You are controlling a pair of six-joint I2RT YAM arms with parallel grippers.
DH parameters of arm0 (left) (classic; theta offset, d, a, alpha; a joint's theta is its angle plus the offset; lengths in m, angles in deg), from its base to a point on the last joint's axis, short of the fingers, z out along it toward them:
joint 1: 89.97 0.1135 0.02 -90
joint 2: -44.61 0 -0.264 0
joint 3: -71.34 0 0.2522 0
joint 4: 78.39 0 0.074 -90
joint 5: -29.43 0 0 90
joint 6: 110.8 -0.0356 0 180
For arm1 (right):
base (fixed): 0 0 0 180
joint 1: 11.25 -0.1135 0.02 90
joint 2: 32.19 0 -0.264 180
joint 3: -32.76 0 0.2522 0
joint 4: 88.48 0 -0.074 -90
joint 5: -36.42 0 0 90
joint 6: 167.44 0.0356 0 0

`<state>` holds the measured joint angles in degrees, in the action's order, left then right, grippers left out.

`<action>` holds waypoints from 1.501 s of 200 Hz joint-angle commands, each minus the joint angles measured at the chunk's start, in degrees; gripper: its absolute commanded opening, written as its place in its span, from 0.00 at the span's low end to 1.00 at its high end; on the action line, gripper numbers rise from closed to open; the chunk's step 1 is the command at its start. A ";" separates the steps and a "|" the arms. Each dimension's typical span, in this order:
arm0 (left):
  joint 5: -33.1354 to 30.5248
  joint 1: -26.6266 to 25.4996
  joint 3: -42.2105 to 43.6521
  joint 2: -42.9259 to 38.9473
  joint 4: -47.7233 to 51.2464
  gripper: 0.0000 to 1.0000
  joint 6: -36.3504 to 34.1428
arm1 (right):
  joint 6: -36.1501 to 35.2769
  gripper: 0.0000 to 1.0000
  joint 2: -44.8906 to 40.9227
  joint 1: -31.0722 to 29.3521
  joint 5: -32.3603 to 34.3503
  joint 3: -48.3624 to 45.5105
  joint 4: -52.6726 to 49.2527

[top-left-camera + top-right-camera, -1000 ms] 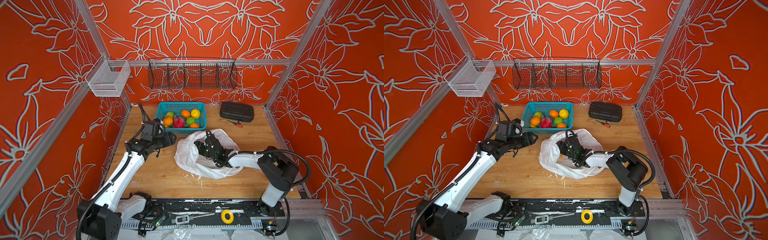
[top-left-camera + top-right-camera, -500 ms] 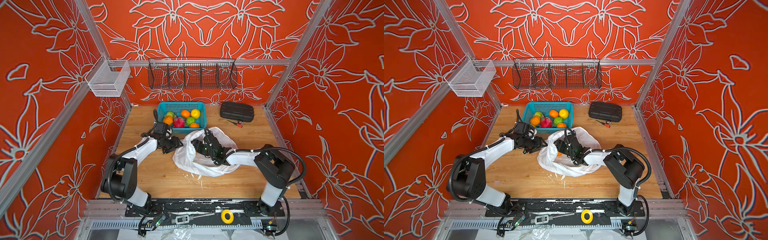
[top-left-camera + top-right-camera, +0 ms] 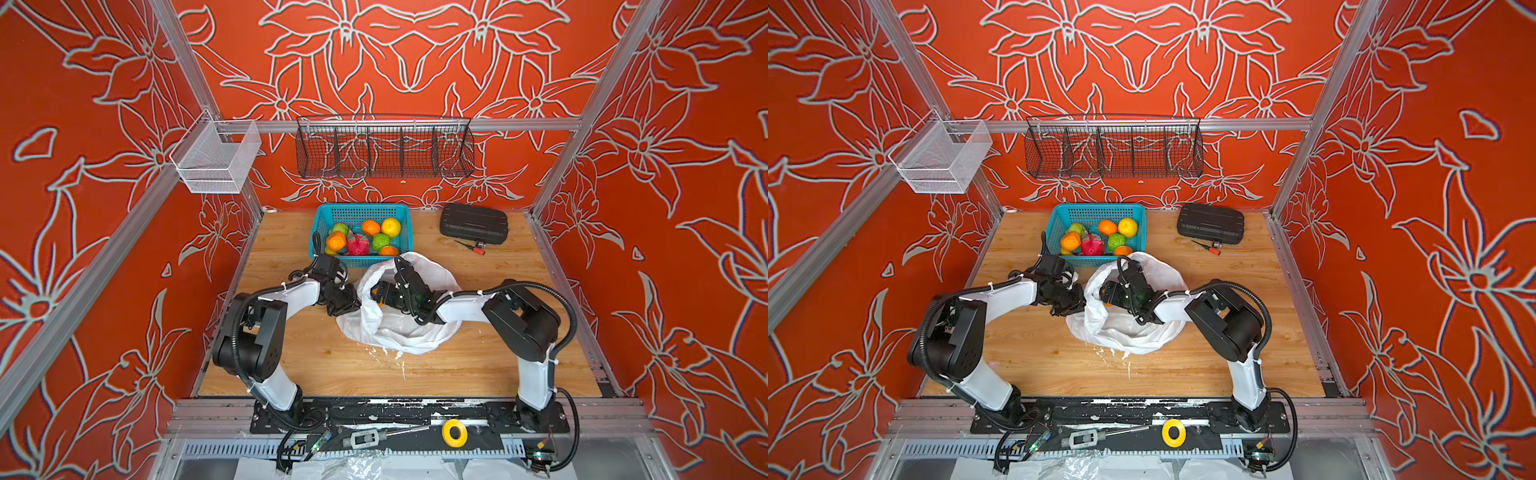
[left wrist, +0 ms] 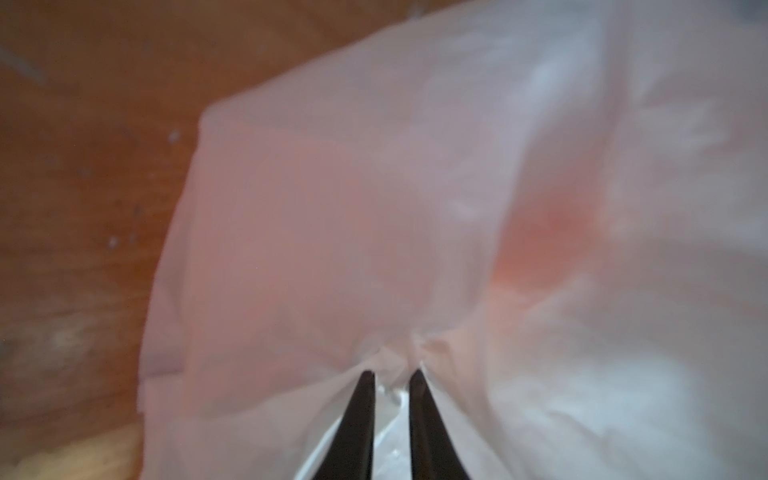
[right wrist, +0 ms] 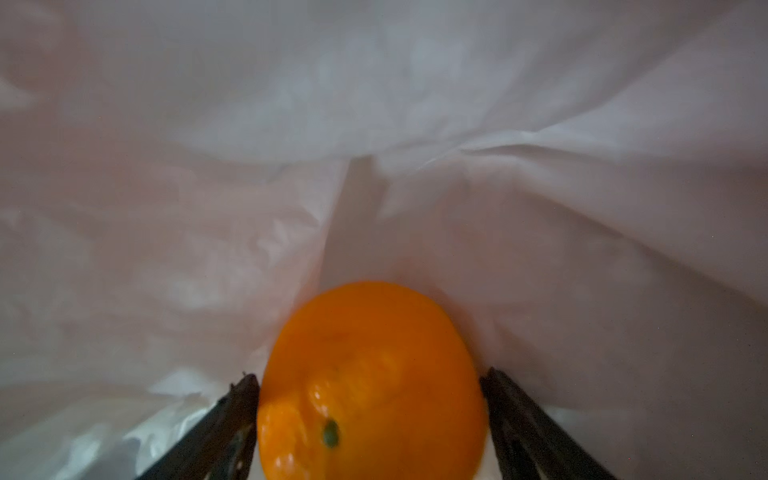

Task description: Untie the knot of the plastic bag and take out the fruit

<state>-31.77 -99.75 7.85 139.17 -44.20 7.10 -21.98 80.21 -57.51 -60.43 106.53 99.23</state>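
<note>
The white plastic bag (image 3: 399, 332) (image 3: 1125, 332) lies in the middle of the table with its mouth gaping. Its knot is out of view. My left gripper (image 3: 351, 305) (image 4: 390, 376) is at the bag's left edge, shut on a fold of the bag film (image 4: 399, 361). My right gripper (image 3: 376, 291) (image 5: 370, 375) reaches inside the bag. It is open wide, with an orange fruit (image 5: 374, 374) between its fingers. Whether the fingers press the orange I cannot tell. Several more fruit, among them an orange (image 3: 370, 227) and a pink-red one (image 3: 357, 244), sit in the teal basket (image 3: 328, 216).
A black case (image 3: 473, 223) and a small red-tipped tool (image 3: 478, 247) lie at the back right. A black wire rack (image 3: 384, 149) and a white mesh bin (image 3: 216, 160) hang on the walls. A yellow tape roll (image 3: 454, 433) sits on the front rail.
My left arm has swung from beside the basket to the bag's left edge and shut on the film. My right gripper has widened inside the bag.
</note>
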 commanded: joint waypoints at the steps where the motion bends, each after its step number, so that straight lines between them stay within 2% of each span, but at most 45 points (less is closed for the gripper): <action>1: -0.25 0.20 1.86 0.71 -1.41 0.17 -0.79 | -2.00 0.87 2.24 -0.64 1.07 0.90 -4.35; 20: 0.58 0.20 2.59 0.71 -2.16 0.15 -1.16 | -2.45 0.87 2.78 -0.75 1.29 0.99 -3.54; 35: 0.48 0.20 2.38 0.70 -1.65 0.14 -1.49 | -2.95 0.83 2.91 -0.69 1.17 0.99 -2.50; 111: -2.85 0.20 0.44 0.62 1.28 0.09 -2.04 | -4.19 0.53 -1.43 -0.65 4.51 -2.90 -1.56; 141: -0.04 0.20 0.74 0.76 0.26 0.09 -3.69 | -4.18 0.45 -4.84 -0.57 6.02 -5.91 -1.68; 186: -0.32 0.20 -3.61 2.38 2.65 0.09 -7.31 | -2.55 0.45 -12.78 -0.51 6.43 -12.92 -2.25; 235: 0.12 -0.75 -13.25 9.49 3.99 0.09 -9.31 | -0.56 0.45 -23.74 -1.48 6.93 -21.45 -4.39; 300: 0.46 -4.11 -25.88 17.96 5.19 0.12 -12.16 | -0.82 0.44 -31.79 -7.40 10.51 -25.32 -9.29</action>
<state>-32.21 -102.28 -13.88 154.50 -39.79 -2.74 -23.42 50.01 -62.17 -52.96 82.32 92.59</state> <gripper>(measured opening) 0.114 0.580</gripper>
